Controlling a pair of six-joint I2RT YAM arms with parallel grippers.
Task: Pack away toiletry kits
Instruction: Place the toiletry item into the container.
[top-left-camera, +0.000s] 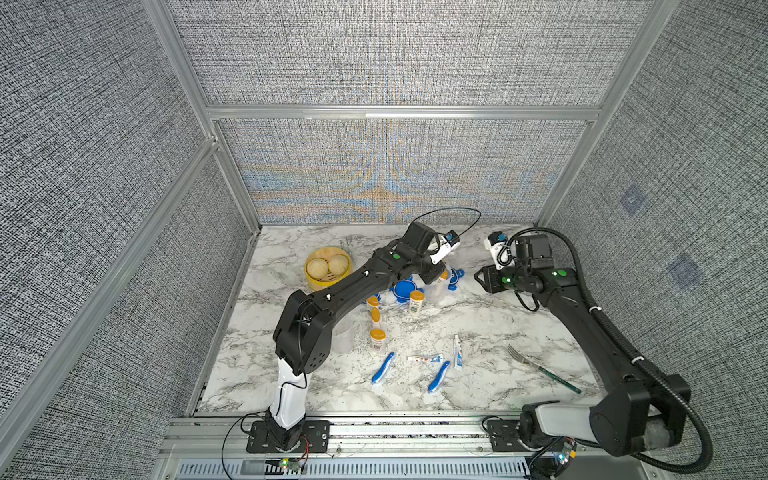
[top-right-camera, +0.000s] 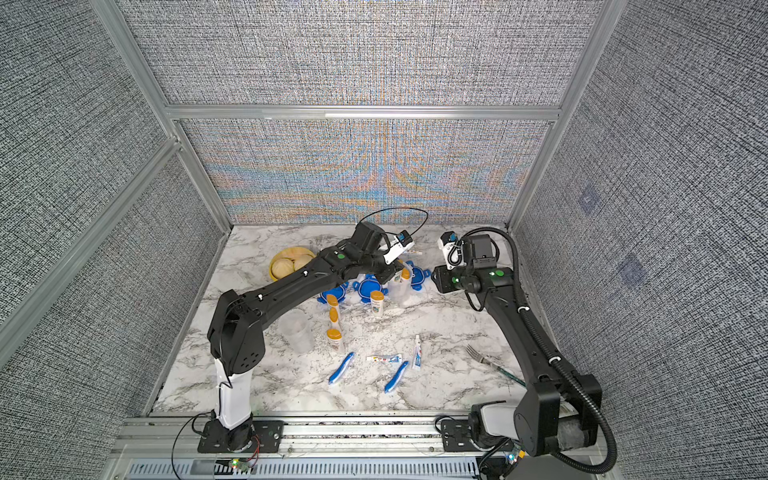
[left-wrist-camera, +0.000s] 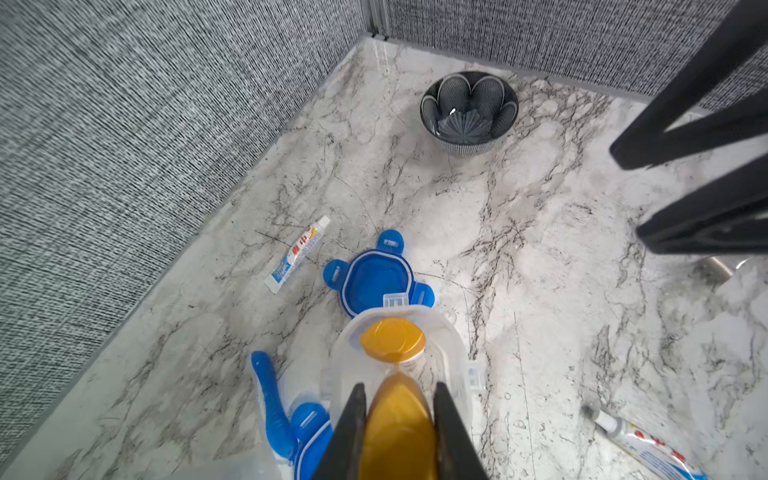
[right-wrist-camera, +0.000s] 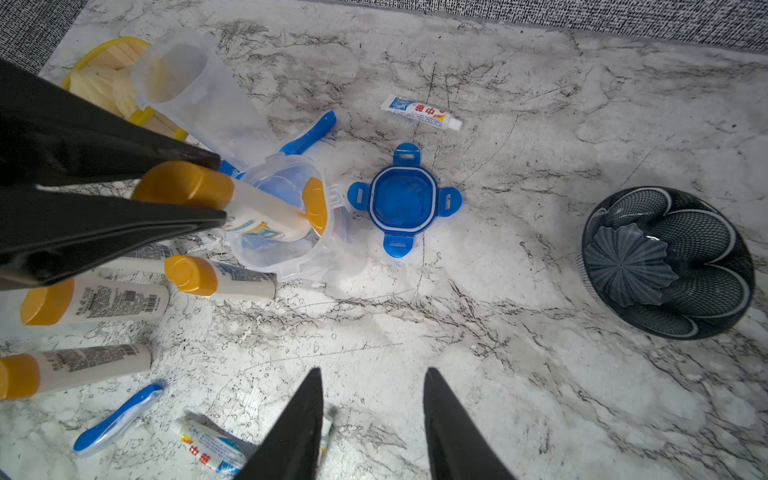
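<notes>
1. Orange-capped bottle (right-wrist-camera: 257, 210) is clamped at its cap by the left gripper (right-wrist-camera: 221, 188). The jaws are tight on the cap. The bottle is slanted, with its base end dipping into the mouth of the clear jar (right-wrist-camera: 291, 257).
2. The same jar already holds a second bottle (left-wrist-camera: 392, 338), cap up, leaning on the jar wall.
3. Right gripper (right-wrist-camera: 374, 415) has its jaws spread and holds nothing. It hangs over bare marble tabletop (right-wrist-camera: 498, 332), apart from the jar.
4. Blue lid (right-wrist-camera: 403, 199) lies flat just beside the jar with its four tabs out. Another lid (top-right-camera: 368, 286) lies near the left arm.
5. Three loose bottles (top-left-camera: 377, 338) sit grouped mid-table, near the jar; they are upright.
6. Two toothbrushes (top-left-camera: 383, 368) lie toward the front edge. A third toothbrush (right-wrist-camera: 309, 133) lies beside the jar.
7. Two toothpaste tubes (top-left-camera: 424, 358) lie by the front toothbrushes. A lone tube (right-wrist-camera: 419, 112) lies past the blue lid, toward the back wall.
8. Spare jar (top-right-camera: 297, 330) is empty and stands by the left arm.
9. Off-task: steamer (top-left-camera: 328, 268) with buns, dark bowl (right-wrist-camera: 665, 262), fork (top-left-camera: 540, 365).
</notes>
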